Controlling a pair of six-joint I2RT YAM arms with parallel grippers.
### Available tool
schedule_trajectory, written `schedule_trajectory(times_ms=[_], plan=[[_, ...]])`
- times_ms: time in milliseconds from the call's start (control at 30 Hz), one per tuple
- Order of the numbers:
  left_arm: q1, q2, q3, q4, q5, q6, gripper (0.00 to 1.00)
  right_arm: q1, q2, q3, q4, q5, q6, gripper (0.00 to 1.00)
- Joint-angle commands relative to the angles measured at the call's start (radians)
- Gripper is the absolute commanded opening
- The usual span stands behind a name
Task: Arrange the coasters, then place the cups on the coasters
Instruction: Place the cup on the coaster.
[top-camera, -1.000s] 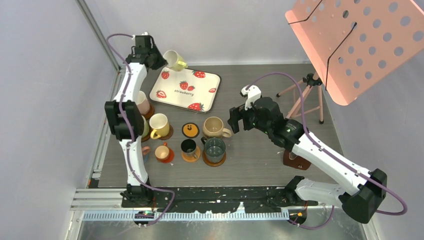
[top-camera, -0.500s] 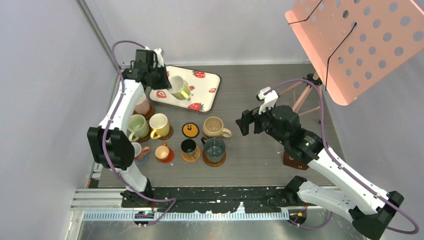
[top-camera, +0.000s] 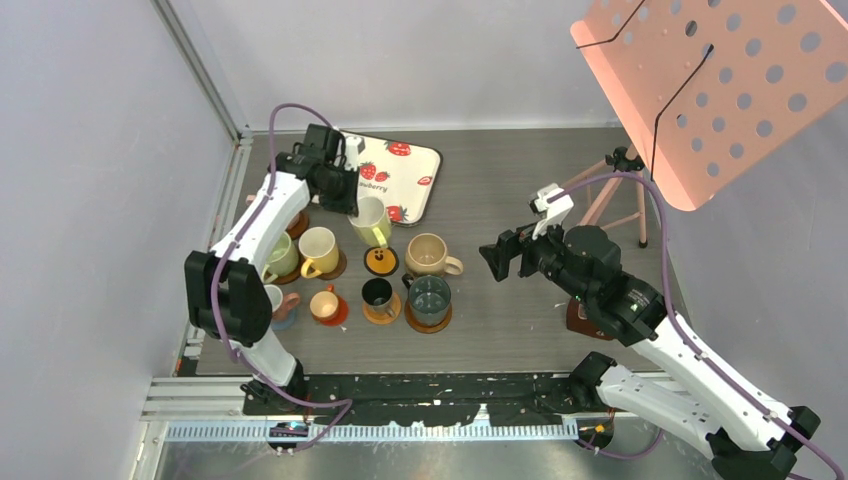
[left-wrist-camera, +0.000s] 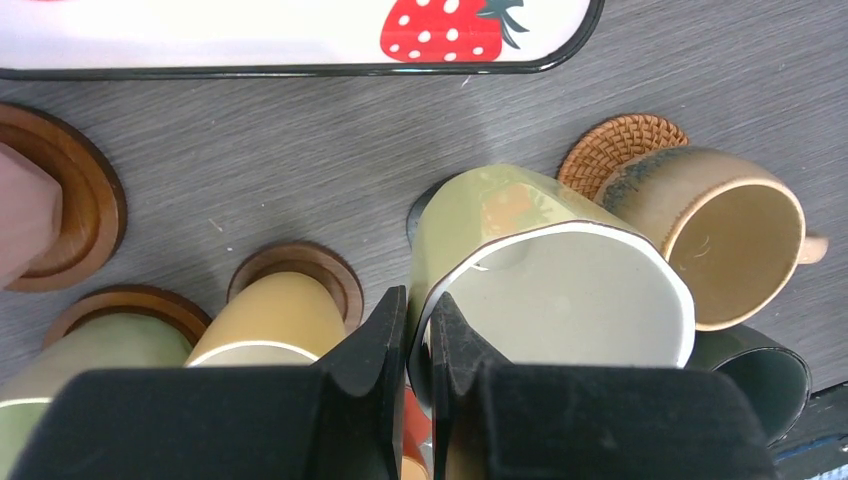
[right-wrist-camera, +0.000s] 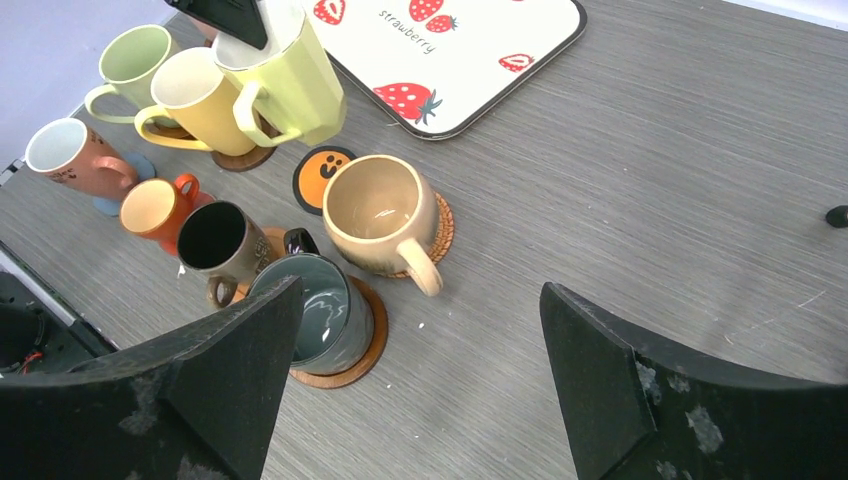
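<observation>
Overhead view of a dark grey counter (top-camera: 520, 190) with two robot arms bolted at its near edge. Left of centre, a cluster of cups seated on coasters: tan cup (top-camera: 430, 253) on a woven wicker coaster (left-wrist-camera: 620, 140), dark teal cup (top-camera: 430, 297) on a wooden disc, black cup (top-camera: 377, 295) on orange, small orange cup (top-camera: 325, 303) on red, pink cup (right-wrist-camera: 65, 150) on blue-grey, yellow cup (top-camera: 318, 247) and pale green cup (top-camera: 278, 252) on brown wooden discs. Behind the cluster, a white strawberry-printed tray (top-camera: 400, 165).

Left claw (left-wrist-camera: 417, 300) closed almost fully, pinching the rim wall of a pale yellow-green cup (left-wrist-camera: 550, 290), one finger inside and one outside. Cup apparently hanging clear of the counter, slightly tilted, handle toward the near edge. Position: just behind and partly over the black coaster with the orange smiley face (top-camera: 380, 260), seemingly the only coaster in view without a cup. Yellow cup close on one side, tan cup close on the other.

Right claw (right-wrist-camera: 420, 290) spread wide, gripping nothing, hovering well to the right of the cluster.

Step in hand, by the look of it: bringing the last cup to its coaster. Next move likely calling for a short shift toward the near edge to centre over the smiley disc. Then levelling the base and lowering gently between the two neighbours without knocking either. Finally, parting the fingers and lifting clear.
</observation>
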Motion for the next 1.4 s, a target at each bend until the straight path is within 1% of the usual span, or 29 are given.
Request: schedule_trajectory(times_ms=[0,333,667,933,1367], plan=[[-0.008,-0.068,-0.016,0.035,-0.017,-0.078,0.00,0.004,-0.018,-0.010,0.036,-0.024,0.018,0.95],[-0.032,-0.133,-0.186,0.121,-0.049,-0.184,0.00,0.004,-0.025,-0.022,0.040,-0.035,0.026,0.95],[-0.038,-0.153,-0.268,0.166,-0.027,-0.224,0.00,0.004,-0.027,-0.032,0.047,-0.049,0.051,0.95],[-0.039,-0.148,-0.307,0.202,-0.047,-0.221,0.00,0.004,-0.028,-0.041,0.051,-0.051,0.059,0.95],[-0.044,-0.149,-0.294,0.216,-0.051,-0.235,0.00,0.004,-0.028,-0.050,0.055,-0.046,0.053,0.95]])
